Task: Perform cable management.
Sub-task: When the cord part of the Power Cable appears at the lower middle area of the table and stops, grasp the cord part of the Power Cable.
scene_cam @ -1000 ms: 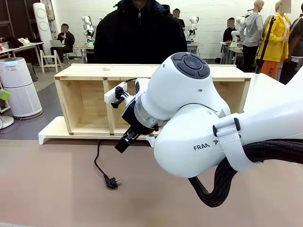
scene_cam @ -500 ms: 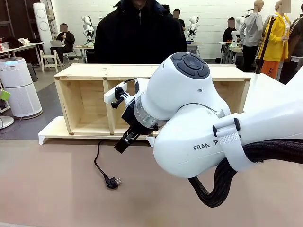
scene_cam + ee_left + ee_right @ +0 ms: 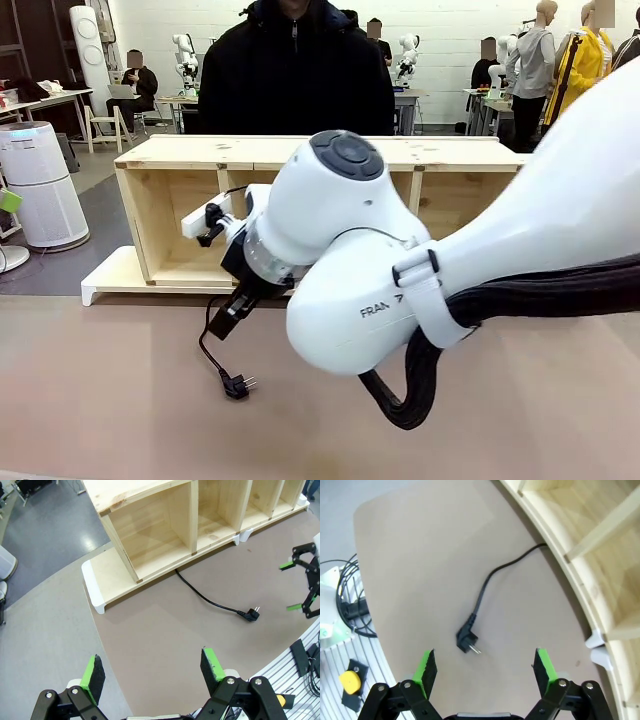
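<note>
The long, thin black power cable lies loose on the flat brown surface. It comes out from under the front edge of the pale wooden shelf unit, which has open compartments. From there it curves towards the robot's side and ends in a small black two-pin plug lying flat. In the right wrist view, the cable bends away from the shelf unit down to the plug. Nothing touches the cable.

The right gripper hangs over the surface just above and near the plug. Its fingers are spread wide and hold nothing. Seen from its own camera, the right gripper frames the plug between its green pads.

The left gripper also has its fingers wide apart and empty. It is poised over the surface's near edge, well apart from the cable. A person in a black jacket stands behind the shelf unit.
</note>
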Tool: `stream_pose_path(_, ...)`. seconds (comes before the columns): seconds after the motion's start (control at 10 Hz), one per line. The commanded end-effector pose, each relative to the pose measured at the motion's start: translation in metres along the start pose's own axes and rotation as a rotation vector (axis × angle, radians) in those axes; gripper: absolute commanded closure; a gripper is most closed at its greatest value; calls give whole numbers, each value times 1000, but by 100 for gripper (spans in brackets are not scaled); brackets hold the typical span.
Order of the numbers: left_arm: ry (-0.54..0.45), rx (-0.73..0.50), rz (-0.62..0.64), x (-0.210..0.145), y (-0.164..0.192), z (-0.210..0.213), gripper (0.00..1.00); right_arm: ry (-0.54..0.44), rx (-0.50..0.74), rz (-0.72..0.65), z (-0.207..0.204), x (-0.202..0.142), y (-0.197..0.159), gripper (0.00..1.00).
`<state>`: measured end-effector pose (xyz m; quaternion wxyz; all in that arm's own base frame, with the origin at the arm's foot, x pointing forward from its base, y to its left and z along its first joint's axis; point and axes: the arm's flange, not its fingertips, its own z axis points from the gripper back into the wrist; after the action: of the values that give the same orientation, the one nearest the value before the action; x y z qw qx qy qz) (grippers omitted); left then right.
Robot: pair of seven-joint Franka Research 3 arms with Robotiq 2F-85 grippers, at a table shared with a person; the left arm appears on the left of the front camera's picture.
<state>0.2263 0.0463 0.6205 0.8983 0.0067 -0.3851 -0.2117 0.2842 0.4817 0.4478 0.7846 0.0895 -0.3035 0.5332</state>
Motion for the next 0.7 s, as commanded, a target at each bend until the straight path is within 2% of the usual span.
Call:
stream_pose_path(0.0, -3, 13, 15, 1, 2, -1, 0, 50, 28, -31, -38, 23, 20, 0)
stream_pose_path(0.3, -3, 13, 15, 1, 2, -1, 0, 140, 73, -97, -80, 28, 34, 0)
stream_pose_path(0.6, -3, 13, 15, 1, 2, -1, 0, 149, 54, -139, -111, 25, 30, 0)
